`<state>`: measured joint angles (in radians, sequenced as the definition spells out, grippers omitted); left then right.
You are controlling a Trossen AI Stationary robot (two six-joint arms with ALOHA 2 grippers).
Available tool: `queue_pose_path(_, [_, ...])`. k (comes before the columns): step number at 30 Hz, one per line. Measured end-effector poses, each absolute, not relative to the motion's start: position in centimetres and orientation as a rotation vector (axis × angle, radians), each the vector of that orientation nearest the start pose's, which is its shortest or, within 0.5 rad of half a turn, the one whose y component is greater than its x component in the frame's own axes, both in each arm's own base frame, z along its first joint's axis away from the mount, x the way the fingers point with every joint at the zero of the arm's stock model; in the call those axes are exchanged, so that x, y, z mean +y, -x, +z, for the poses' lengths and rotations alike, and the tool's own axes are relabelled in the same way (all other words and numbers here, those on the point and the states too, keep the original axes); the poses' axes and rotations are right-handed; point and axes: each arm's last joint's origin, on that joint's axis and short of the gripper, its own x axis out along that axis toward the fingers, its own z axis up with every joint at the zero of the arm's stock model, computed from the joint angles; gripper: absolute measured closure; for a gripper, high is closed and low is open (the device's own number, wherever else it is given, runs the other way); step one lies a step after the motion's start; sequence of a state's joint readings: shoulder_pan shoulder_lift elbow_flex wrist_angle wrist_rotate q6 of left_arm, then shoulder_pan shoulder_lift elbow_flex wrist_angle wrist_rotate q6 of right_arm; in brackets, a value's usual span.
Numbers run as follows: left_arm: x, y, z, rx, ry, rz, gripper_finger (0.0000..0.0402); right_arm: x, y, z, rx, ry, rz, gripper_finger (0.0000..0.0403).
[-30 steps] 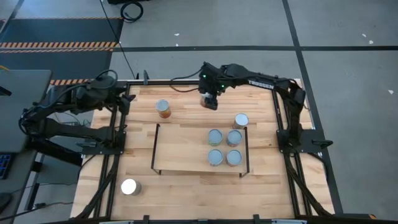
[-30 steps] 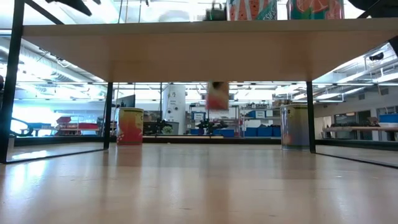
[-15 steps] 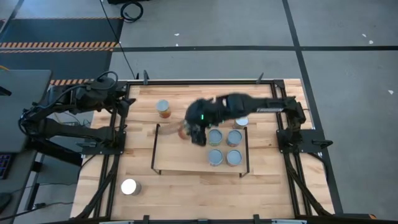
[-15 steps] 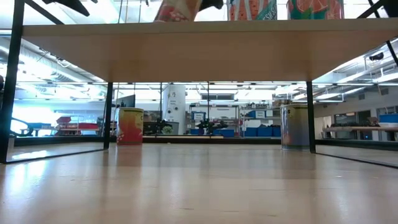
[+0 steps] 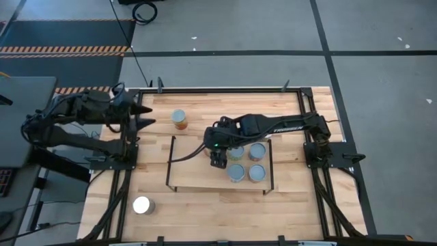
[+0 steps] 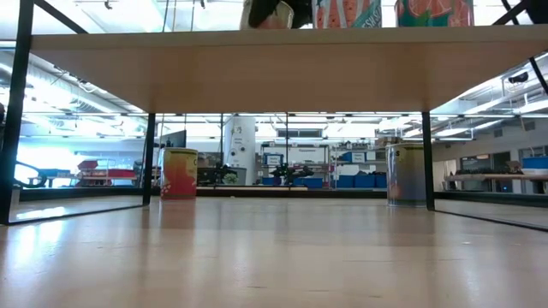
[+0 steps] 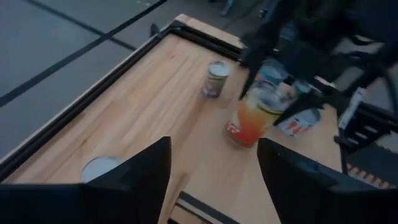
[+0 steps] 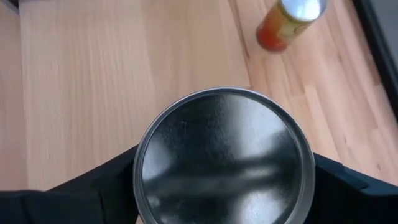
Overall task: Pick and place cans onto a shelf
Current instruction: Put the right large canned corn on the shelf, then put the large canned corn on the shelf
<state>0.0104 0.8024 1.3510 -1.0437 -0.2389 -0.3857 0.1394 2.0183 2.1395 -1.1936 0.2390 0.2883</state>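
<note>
My right gripper (image 5: 217, 156) is over the shelf (image 5: 191, 167), shut on a can whose silvery lid (image 8: 224, 155) fills the right wrist view. It stands left of several cans (image 5: 257, 172) grouped on the shelf's right part. In the low view the held can (image 6: 267, 14) is upright at the level of the shelf's top. My left gripper (image 5: 141, 116) is open and empty at the table's far left, pointing toward an orange-sided can (image 5: 179, 119) on the tabletop; this can also shows in the left wrist view (image 7: 250, 117). My right gripper pinches the can's side wall (image 8: 138, 180) just under the lid rim between its two fingers (image 8: 87, 193), one on each opposite side. The fingers come from above, pointing down. The can is upright; whether its bottom rests on the shelf board I cannot tell.
Another can with its lid up (image 5: 141, 205) stands on the tabletop near the left front. Under the shelf, the low view shows an orange can (image 6: 179, 174) and a grey one (image 6: 407, 174). The shelf's left half (image 5: 184, 154) is bare wood. Black rails (image 5: 225, 89) edge the table.
My right gripper has carried the can from the table's far edge toward the near edge and up over the shelf, left of the grouped cans. The can was tilted on the way and is upright now. My left gripper has moved a little toward the table's near edge.
</note>
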Motion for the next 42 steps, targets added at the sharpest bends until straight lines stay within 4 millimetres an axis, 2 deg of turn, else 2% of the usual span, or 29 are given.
queue_pose_path(8, [0.3,-10.4,43.7,0.345,0.252,0.256,0.0173,4.4,-42.2,33.8,1.029,-0.113,-0.222,0.0045])
queue_pose_path(19, [0.2,-10.5,43.8,0.334,0.244,0.249,0.0173,4.1,-42.5,34.9,0.944,-0.164,-0.186,0.0034])
queue_pose_path(24, [0.3,-10.5,43.8,0.329,0.231,0.262,0.0173,3.5,-42.0,37.6,0.821,-0.148,-0.241,0.0038])
queue_pose_path(31, [0.7,-12.1,43.3,0.356,0.208,0.410,0.0173,2.5,-40.5,42.0,0.683,-0.139,-0.301,0.0044])
queue_pose_path(35, [1.7,-12.9,42.1,0.476,0.226,0.527,0.0173,2.5,-38.0,44.2,0.657,-0.169,-0.426,0.0048])
queue_pose_path(38, [2.8,-14.2,40.5,0.565,0.236,0.599,0.0173,2.8,-36.4,44.9,0.653,-0.175,-0.509,0.0051])
queue_pose_path(42, [5.4,-15.6,37.0,0.558,0.354,0.643,0.0169,3.6,-35.5,45.2,0.664,-0.208,-0.512,0.0053])
